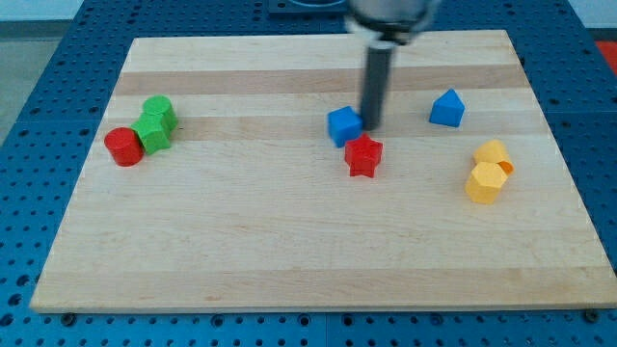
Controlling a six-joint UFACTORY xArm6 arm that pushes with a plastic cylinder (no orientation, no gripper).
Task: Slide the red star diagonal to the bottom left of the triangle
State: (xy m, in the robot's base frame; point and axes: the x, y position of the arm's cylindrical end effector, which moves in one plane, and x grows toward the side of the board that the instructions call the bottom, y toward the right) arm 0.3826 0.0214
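The red star [364, 155] lies near the middle of the wooden board [289, 251]. The blue triangle-like block [446, 108] sits up and to the right of it. A blue cube [343, 125] sits just up and left of the star. My tip [370, 128] is between the blue cube and the star, touching the cube's right side and just above the star's top edge.
A red cylinder [123, 146] and two green blocks [155, 123] are clustered at the view's left. Two yellow blocks [489, 171] sit at the view's right. The board rests on a blue perforated table.
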